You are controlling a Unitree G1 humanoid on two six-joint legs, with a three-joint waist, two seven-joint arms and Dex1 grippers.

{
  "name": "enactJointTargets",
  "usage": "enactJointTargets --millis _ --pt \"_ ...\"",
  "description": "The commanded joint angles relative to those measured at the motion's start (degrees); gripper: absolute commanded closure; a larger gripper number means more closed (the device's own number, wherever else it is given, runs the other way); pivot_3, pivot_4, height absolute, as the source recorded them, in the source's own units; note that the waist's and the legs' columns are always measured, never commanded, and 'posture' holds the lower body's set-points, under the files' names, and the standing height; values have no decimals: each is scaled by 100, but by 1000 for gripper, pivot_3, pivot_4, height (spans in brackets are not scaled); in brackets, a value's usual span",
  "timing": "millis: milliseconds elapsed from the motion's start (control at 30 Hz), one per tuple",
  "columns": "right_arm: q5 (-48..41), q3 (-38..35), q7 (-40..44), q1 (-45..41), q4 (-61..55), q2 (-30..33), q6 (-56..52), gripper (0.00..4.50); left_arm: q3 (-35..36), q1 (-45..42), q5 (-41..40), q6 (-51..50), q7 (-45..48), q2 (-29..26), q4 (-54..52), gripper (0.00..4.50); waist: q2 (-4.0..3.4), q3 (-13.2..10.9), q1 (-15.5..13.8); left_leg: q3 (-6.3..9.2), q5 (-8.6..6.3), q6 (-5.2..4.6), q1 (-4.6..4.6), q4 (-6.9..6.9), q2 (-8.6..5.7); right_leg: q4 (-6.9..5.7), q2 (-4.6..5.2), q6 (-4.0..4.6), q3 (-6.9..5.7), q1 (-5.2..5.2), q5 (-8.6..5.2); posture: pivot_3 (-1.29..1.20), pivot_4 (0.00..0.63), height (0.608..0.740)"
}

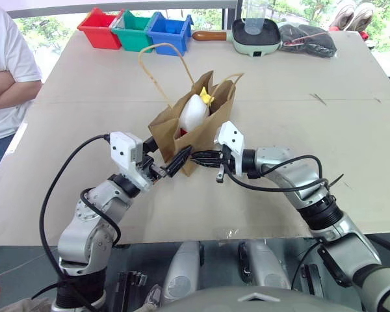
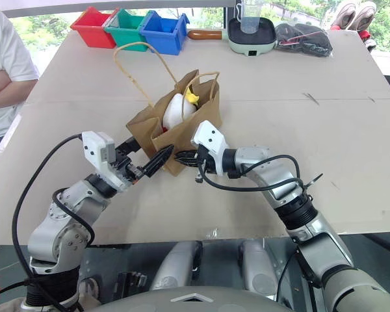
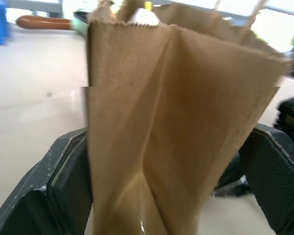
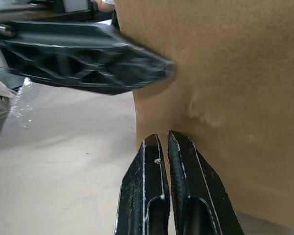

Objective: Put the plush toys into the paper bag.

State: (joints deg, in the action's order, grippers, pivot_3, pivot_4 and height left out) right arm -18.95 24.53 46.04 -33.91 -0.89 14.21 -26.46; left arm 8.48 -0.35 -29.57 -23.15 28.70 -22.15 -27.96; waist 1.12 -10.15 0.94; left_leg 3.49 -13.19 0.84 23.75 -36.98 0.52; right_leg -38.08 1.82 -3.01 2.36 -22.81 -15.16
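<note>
The brown paper bag (image 1: 198, 133) stands upright in the middle of the table, its looped handles (image 1: 157, 62) sticking up. A white chicken plush toy (image 1: 194, 114) with a yellow bit on top sits inside it, poking out of the mouth. My left gripper (image 1: 172, 156) is open at the bag's near corner, and in the left wrist view the bag (image 3: 171, 122) stands between its two fingers (image 3: 63, 186). My right gripper (image 1: 194, 156) is shut with nothing in it, its tips (image 4: 164, 147) against the bag's near side (image 4: 235, 98), just under a left finger (image 4: 88, 54).
Red (image 1: 99, 28), green (image 1: 133, 30) and blue (image 1: 170, 32) bins line the far left edge. A pale green pan (image 1: 255, 36) with a clear cup and a black bundle (image 1: 305, 39) sit at the back. A person in a white shirt (image 1: 3, 71) stands at the left.
</note>
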Motion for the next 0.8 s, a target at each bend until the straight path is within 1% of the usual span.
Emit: enactJointTargets --millis 33,100,133,167,233,267,300,333,367,400,433,500,533,567,600,700,800 --pt "53 -130 84 64 -253 -39 228 4500 -105 -187 150 335 -161 212 -31 788 0 0 -3 0 0 0 0 -1 0 0 0 0 -1 0 0 0 150 740" --pt "125 -187 94 226 -529 64 394 4500 -105 -240 81 424 -37 269 46 1652 1 1 -12 2 0 0 0 -2 0 -1 0 0 -4 1 0 0 150 740" --pt "189 -244 37 318 -658 92 549 4500 -95 -251 49 478 69 252 90 2273 1 0 -7 3 0 0 0 -2 0 0 -1 0 -4 2 0 0 150 740" --pt "140 -393 24 464 -789 73 827 4500 -49 -278 9 524 176 208 166 2700 1 0 -7 1 0 0 1 -2 0 0 0 0 -2 2 0 0 150 740" --pt "-147 -608 290 648 -1113 335 679 4500 79 -356 -138 578 432 106 337 3623 0 0 -12 2 0 0 1 -2 0 0 -1 0 -4 2 0 0 150 740" --pt "-290 -848 283 810 -1375 525 511 4500 136 -469 -197 655 691 -21 519 4145 -1 0 -20 3 0 0 2 -2 -1 -1 -1 0 -5 2 0 0 150 740" --pt "-371 -996 242 918 -1564 654 375 3960 176 -540 -236 716 883 -113 647 4491 -1 0 -20 3 0 0 2 -4 -1 -2 -1 0 -5 2 0 0 150 740" --pt "-525 -1344 229 1212 -1957 923 314 3623 162 -785 -232 840 1299 -315 971 4500 -1 0 -42 6 0 0 3 -6 -2 -2 -1 0 -9 4 0 0 150 740" --pt "-659 -1707 190 1518 -2331 1167 264 3149 129 -1048 -233 970 1713 -497 1322 4500 -1 -1 -49 9 0 0 4 -9 -2 -1 -1 0 -13 8 0 0 150 740" --pt "-766 -2039 139 1822 -2655 1381 206 2805 90 -1326 -259 1062 2098 -634 1685 4500 -2 -1 -75 17 0 0 6 -11 -7 -1 -1 0 -19 9 -1 0 150 740" --pt "-849 -2319 103 2100 -2929 1579 131 2256 39 -1588 -235 1196 2442 -744 2049 4500 -2 -1 -133 21 0 0 7 -11 -9 0 0 0 -23 13 -2 0 150 740" --pt "-952 -2627 22 2447 -3250 1838 28 1327 -51 -1963 -151 1480 2928 -843 2613 4500 -2 -1 -95 15 0 -1 7 -13 -9 8 -2 -1 -22 16 -2 0 150 740" --pt "-1000 -2852 -65 2659 -3424 1937 -23 922 -133 -2277 -74 1634 3247 -886 3053 4500 -4 -1 -66 9 0 -1 4 -13 -9 7 -1 -1 -16 15 -2 0 150 740" --pt "-1037 -3093 -132 2889 -3590 2042 -77 399 -222 -2630 29 1822 3558 -905 3548 4500 -3 0 -51 2 -1 -1 1 -12 -9 6 0 -1 -9 15 -1 0 150 740" --pt "-1009 -3347 -195 3131 -3745 2171 -109 26 -326 -3055 141 2053 3923 -891 4148 4500 -2 0 -51 8 0 -1 2 -13 -8 4 -4 -1 -13 15 -2 0 150 740" --pt "-1063 -3948 -437 3664 -4080 2301 -195 26 -624 -4115 513 2754 4774 -744 5776 4500 0 -1 -33 9 0 -1 3 -18 -5 -1 -11 -2 -14 16 -2 0 150 740" --pt "-999 -4213 -545 4025 -4199 2375 -182 26 -820 -4821 875 3253 5284 -599 7066 4500 2 1 3 6 0 -2 6 -22 -7 1 -13 -3 -8 16 -2 0 150 740"
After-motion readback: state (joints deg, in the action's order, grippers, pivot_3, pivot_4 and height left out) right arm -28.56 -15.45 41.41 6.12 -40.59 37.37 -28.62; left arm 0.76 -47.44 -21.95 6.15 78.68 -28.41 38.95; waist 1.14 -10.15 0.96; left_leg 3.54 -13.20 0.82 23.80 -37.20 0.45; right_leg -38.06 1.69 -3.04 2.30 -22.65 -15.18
